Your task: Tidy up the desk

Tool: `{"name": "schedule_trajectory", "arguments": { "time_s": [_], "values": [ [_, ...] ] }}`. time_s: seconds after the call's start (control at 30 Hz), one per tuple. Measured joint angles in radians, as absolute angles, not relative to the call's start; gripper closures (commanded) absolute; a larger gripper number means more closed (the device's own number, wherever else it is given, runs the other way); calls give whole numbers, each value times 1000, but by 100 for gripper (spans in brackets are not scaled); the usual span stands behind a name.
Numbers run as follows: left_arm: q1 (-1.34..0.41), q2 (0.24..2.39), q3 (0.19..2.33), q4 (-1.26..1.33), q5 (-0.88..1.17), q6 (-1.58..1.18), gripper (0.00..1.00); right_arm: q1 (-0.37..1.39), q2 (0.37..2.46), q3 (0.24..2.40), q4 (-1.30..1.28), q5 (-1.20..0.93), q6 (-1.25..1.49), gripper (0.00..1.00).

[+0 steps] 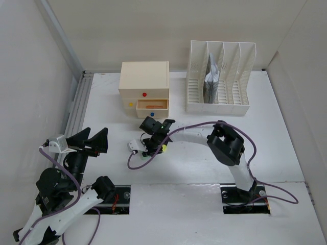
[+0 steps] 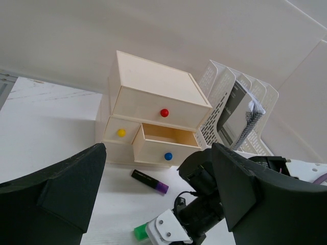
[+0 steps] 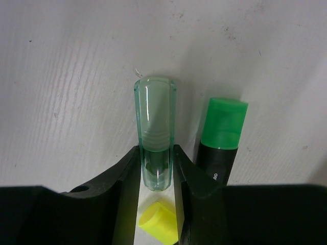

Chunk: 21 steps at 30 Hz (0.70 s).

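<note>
R gripper (image 3: 156, 155) is pinching a clear green cap (image 3: 155, 117), fingers (image 3: 122, 173) set narrow & pressing both its sides. A green-capped dark marker (image 3: 220, 138) is lying just beside it on the desk (image 1: 286, 148). L gripper (image 1: 92, 141) is hanging wide open w/ nothing in it, near the grey rail (image 1: 76, 109). The desk is spreading under both arms, btwn white walls. A drawer box (image 1: 144, 76) w/ one drawer (image 1: 152, 105) standing open & a file rack (image 1: 244, 66) are sitting at the back. A yellow bit (image 3: 159, 220) under the cap is getting cut off by the frame edge; can't tell what it is.
</note>
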State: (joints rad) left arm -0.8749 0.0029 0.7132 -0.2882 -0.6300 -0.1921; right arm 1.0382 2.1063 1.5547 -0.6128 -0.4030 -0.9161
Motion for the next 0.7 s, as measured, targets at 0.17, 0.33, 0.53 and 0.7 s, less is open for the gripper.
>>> {"name": "schedule_trajectory", "arguments": {
  "time_s": [0.17, 0.33, 0.53, 0.7],
  "values": [
    [-875, 3, 713, -288, -630, -192, 18, 1043, 2104, 1566, -613, -340, -903, 78],
    [-875, 2, 713, -288, -629, -192, 18, 1042, 2090, 1605, -620, -249, -893, 78],
    [-875, 2, 713, -288, -629, -192, 18, 1042, 2016, 1650, -620, -149, -890, 78],
    [-875, 2, 713, -288, -629, -192, 18, 1036, 1975, 1713, -619, -79, -891, 78]
  ]
}}
